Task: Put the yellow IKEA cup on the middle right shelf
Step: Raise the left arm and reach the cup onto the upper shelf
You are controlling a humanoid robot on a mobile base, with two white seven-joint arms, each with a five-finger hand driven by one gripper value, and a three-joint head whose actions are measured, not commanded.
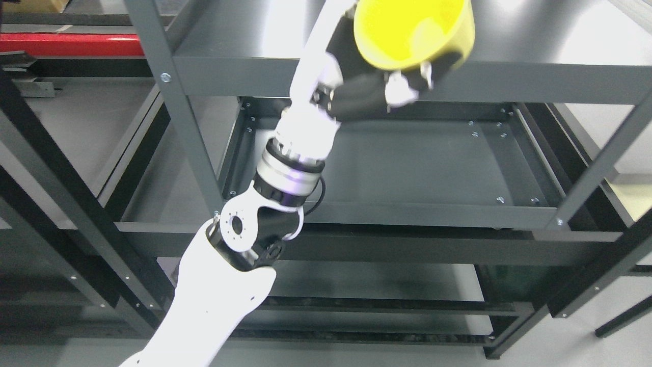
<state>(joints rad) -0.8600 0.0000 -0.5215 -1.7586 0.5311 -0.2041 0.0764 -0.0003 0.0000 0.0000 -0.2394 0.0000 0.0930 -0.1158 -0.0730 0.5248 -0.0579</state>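
Note:
A yellow cup shows at the top of the head view, tilted so its open mouth faces me. My left hand is shut on it from below, black palm and white fingertips wrapped around its lower side. The white left arm rises from the bottom left, past the wrist joint. The cup hangs in front of the upper dark grey shelf board, at its front edge. Below it lies the lower shelf tray, bare. My right hand is out of view.
Dark grey shelf uprights stand left of the arm, and another post slants at the right. A second rack frame is at the left. A red bar runs along the top left. Lower shelves show beneath.

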